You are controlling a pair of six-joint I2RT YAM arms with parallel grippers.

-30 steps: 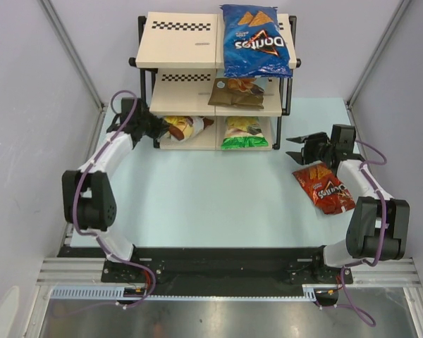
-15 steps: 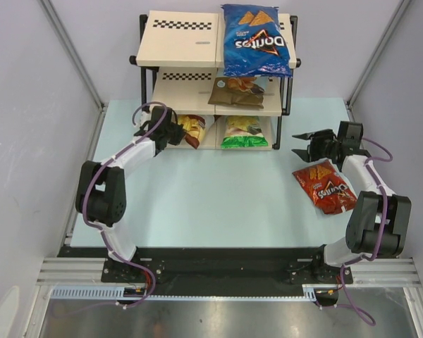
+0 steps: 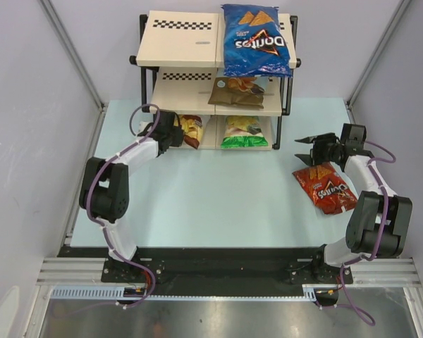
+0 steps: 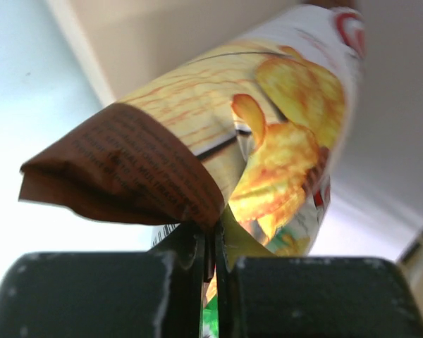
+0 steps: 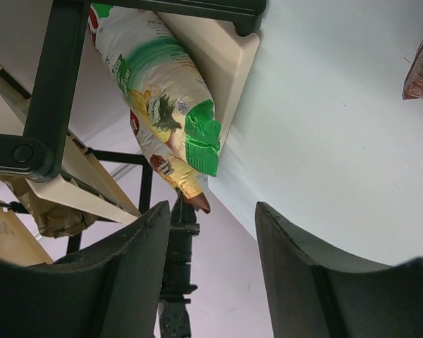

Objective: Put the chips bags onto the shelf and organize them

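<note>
- Lying flat by the worktop's [image 3: 218, 190] right edge, the red Doritos bag [image 3: 326, 187] has its long axis on a diagonal, with its upper end toward the shelf [image 3: 180, 42].
- Right fingers [image 3: 299, 147], spread and empty, hover just past that upper end and point left. The right arm is far nearer.
- Left fingers [image 4: 210, 246] are clenched on the brown-ended bag [image 4: 197, 141] at the left of the shelf's bottom tier.
</note>
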